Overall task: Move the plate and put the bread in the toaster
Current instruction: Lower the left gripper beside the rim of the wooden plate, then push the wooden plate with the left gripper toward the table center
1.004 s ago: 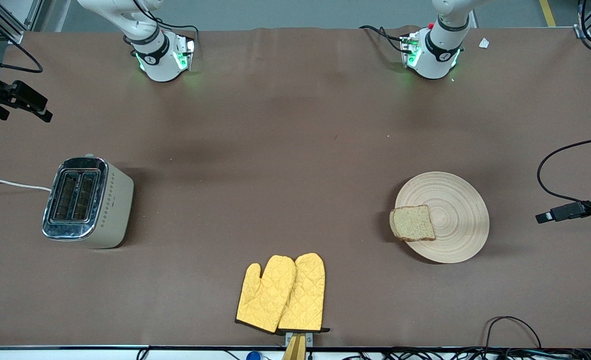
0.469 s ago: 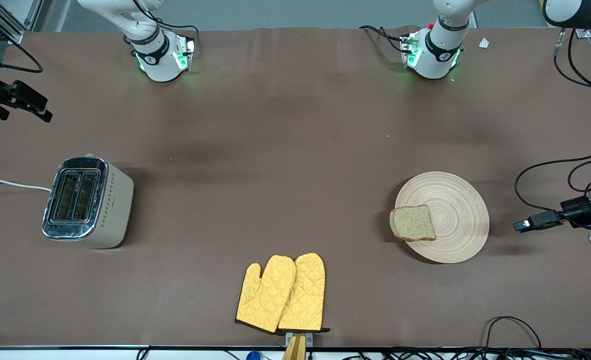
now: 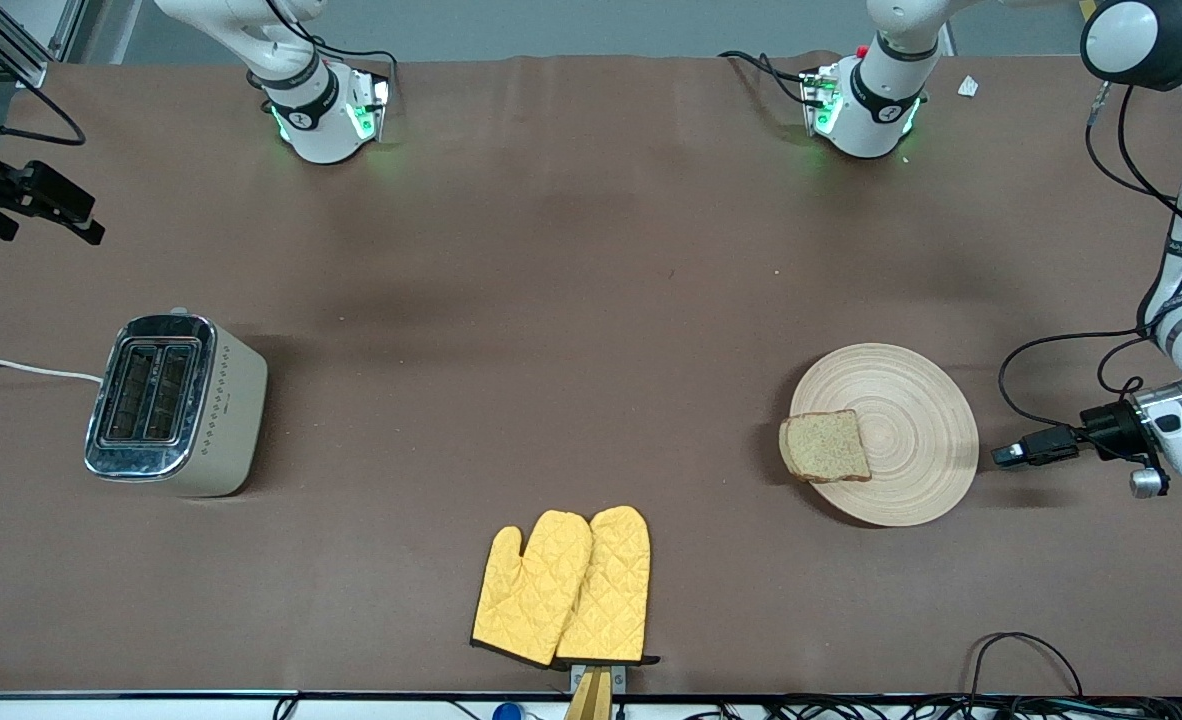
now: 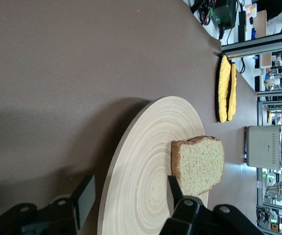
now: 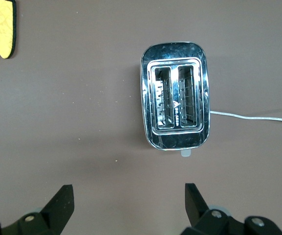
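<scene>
Left gripper (image 3: pixel 1013 454) sits low just beside the plate (image 3: pixel 911 400) rim at the left arm's end of the desk (image 3: pixel 591 300), fingers (image 4: pixel 84 199) parted just short of the rim, nothing clamped yet. Right gripper (image 5: pixel 126 203) waits wide open above the toaster (image 3: pixel 176 405), well apart from the plate.

Risk: bread (image 3: pixel 826 446) overhangs the plate edge toward the toaster; a tilted or jerky lift could slide it off.

Toaster slots run nearer-to-farther from the front camera.

Yellow oven mitts (image 3: pixel 563 587) paired flat near table (image 3: pixel 591 300) front edge
</scene>
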`<control>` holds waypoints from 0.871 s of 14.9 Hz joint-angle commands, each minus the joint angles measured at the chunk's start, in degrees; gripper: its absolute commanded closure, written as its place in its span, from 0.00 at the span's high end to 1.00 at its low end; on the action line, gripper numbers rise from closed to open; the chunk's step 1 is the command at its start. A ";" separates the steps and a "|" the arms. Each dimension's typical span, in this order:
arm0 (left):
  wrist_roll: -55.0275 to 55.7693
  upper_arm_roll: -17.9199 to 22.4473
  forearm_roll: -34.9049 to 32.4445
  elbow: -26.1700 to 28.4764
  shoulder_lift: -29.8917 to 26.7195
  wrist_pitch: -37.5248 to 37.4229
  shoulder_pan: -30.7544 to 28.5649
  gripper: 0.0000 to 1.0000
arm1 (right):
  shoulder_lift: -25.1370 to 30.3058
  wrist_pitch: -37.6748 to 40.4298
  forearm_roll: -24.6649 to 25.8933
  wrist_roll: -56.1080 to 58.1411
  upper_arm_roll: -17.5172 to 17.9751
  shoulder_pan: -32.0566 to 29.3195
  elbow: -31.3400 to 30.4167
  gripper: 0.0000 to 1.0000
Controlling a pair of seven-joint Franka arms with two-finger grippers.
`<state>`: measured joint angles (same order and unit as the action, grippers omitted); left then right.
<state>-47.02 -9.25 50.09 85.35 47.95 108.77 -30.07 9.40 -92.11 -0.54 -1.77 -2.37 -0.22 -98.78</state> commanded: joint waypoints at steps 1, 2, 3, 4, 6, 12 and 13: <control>-1.75 -0.33 0.89 -1.24 1.36 -0.76 -0.07 0.64 | 1.67 -0.61 -0.52 0.01 0.09 0.40 -0.54 1.00; -2.62 -0.42 0.89 -1.24 1.88 -0.76 -0.07 0.63 | 1.76 -0.61 -0.60 0.01 0.18 0.57 -0.54 1.00; -3.42 -0.33 0.89 -1.24 2.06 -0.76 -0.07 0.62 | 1.76 -0.44 -0.52 0.01 0.18 1.27 -0.54 1.00; -3.86 -0.42 0.89 -1.24 2.32 -0.76 -0.07 0.61 | 1.76 -0.43 -0.52 0.01 0.18 1.71 -0.45 1.00; -4.13 -0.33 0.80 -1.06 2.50 -0.76 0.01 0.58 | 1.76 0.09 -0.60 -0.08 0.09 1.72 -0.53 1.00; -4.57 -0.42 0.71 -0.97 3.91 -0.76 0.28 0.45 | 1.76 0.80 -0.60 0.01 -0.26 1.28 -0.71 1.00; -4.57 -0.42 0.71 -0.97 3.91 -0.84 0.28 0.41 | 1.76 0.62 -0.60 0.01 -0.26 1.37 -0.71 1.00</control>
<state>-50.63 -9.57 50.09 85.33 51.26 108.75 -29.82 9.92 -91.18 -0.76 -1.75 -2.56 1.19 -98.51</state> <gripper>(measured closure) 0.542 0.000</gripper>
